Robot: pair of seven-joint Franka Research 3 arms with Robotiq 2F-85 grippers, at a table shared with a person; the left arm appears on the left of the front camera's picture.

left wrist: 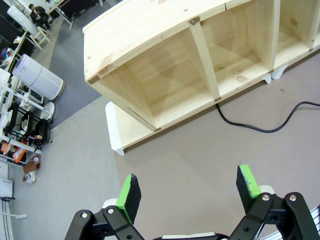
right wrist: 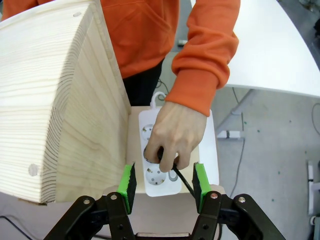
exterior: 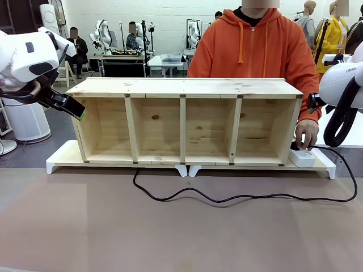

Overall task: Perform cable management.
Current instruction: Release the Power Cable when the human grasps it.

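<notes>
Trailing across the near worktop [exterior: 170, 232], the cable [exterior: 238, 198] runs from under the wooden shelf [exterior: 187, 122] in a loose wave to the right, then loops up to the white power strip [exterior: 303, 157] at the shelf's right end. A person's hand [right wrist: 172, 135] presses the plug [right wrist: 166, 161] into the strip, below the right claw [right wrist: 162, 185], whose jaws stand partly open and empty. At the left, the left claw [left wrist: 187, 187] hovers wide open, holding nothing, beside the shelf's left end. White risers [exterior: 62, 158] carry the shelf.
</notes>
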